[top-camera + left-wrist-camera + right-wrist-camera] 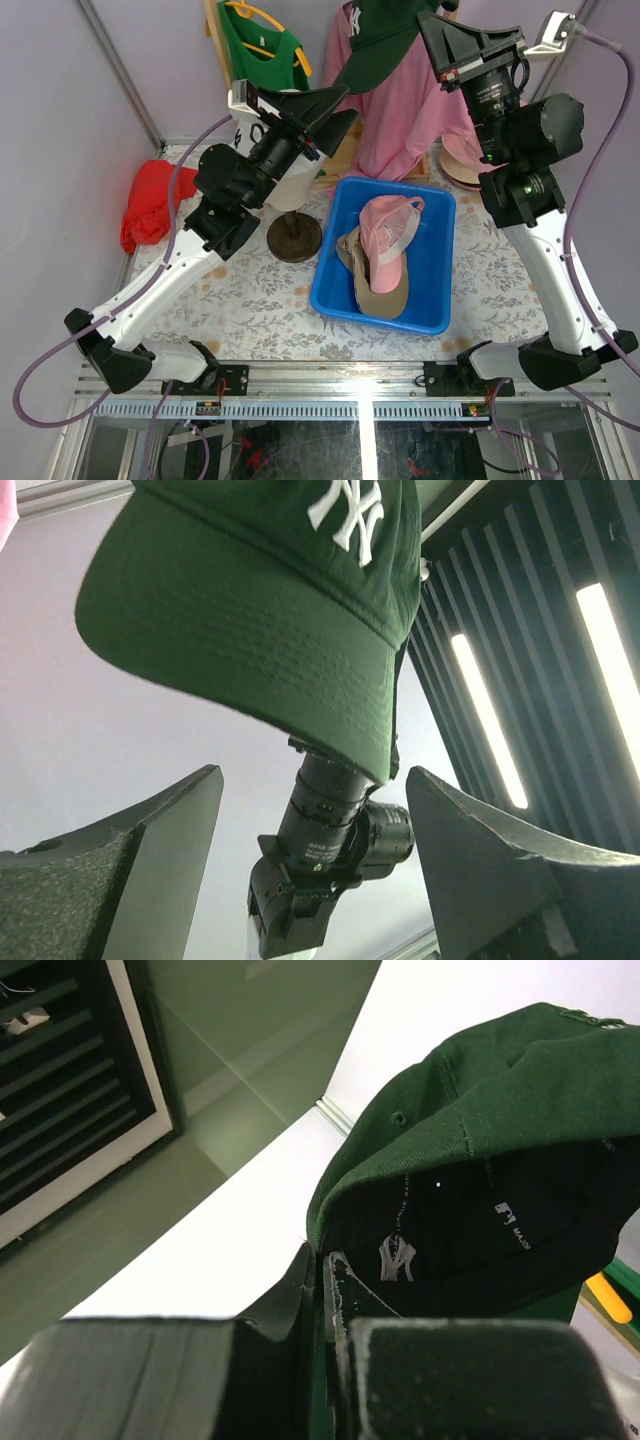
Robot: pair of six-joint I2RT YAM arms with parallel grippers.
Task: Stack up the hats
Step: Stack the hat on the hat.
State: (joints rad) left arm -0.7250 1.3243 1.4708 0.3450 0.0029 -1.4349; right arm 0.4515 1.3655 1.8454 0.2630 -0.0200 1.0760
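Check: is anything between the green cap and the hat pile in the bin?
Nothing visible does. The green cap, clamped in the right gripper, hangs high; in the blue bin, the pink cap topping the pile lies uncovered. The open left gripper sits beside the cap.

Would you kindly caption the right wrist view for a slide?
Right gripper shut on the green cap, its inside showing.

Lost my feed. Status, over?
Right gripper shut on green cap, held high. Left gripper open, short of its brim. Pink cap atop tan hat in blue bin.
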